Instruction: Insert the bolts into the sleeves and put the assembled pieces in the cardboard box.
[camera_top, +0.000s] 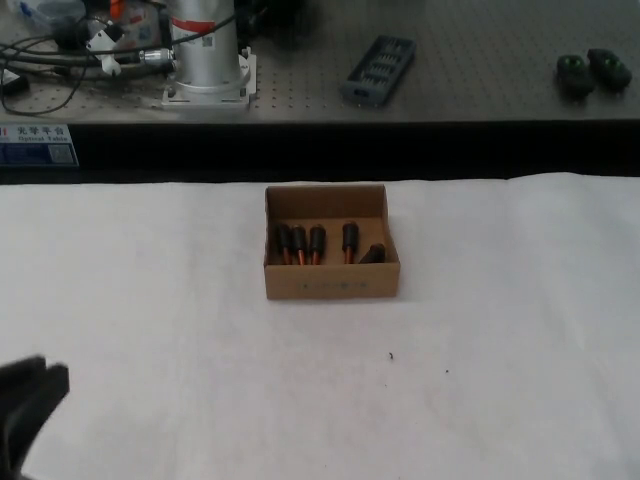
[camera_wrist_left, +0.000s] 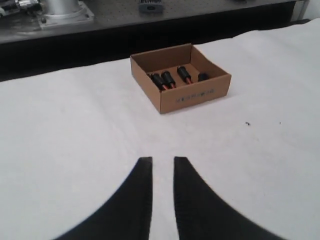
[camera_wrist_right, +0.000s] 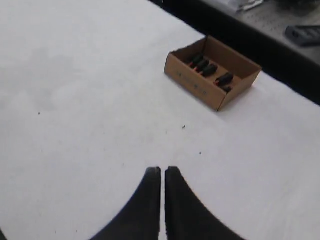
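The cardboard box (camera_top: 331, 283) stands open-topped near the back edge of the white cloth. Inside it lie several assembled pieces (camera_top: 317, 242), black sleeves with orange bolts; one at the right end (camera_top: 373, 254) lies tilted. The box (camera_wrist_left: 192, 96) and the pieces (camera_wrist_left: 168, 79) also show ahead of my left gripper (camera_wrist_left: 163, 160), which is slightly open and holds nothing. In the high view that gripper (camera_top: 28, 405) sits at the near left corner. My right gripper (camera_wrist_right: 163, 170) is shut and holds nothing, well short of the box (camera_wrist_right: 192, 82).
White cloth (camera_top: 500, 380) covers the bench around the box, with a small dark speck (camera_top: 391, 356) on it. Behind it lies a perforated metal table with a metal post base (camera_top: 205, 60), cables (camera_top: 60, 50), a blue-grey rack (camera_top: 378, 68) and dark-green parts (camera_top: 592, 70).
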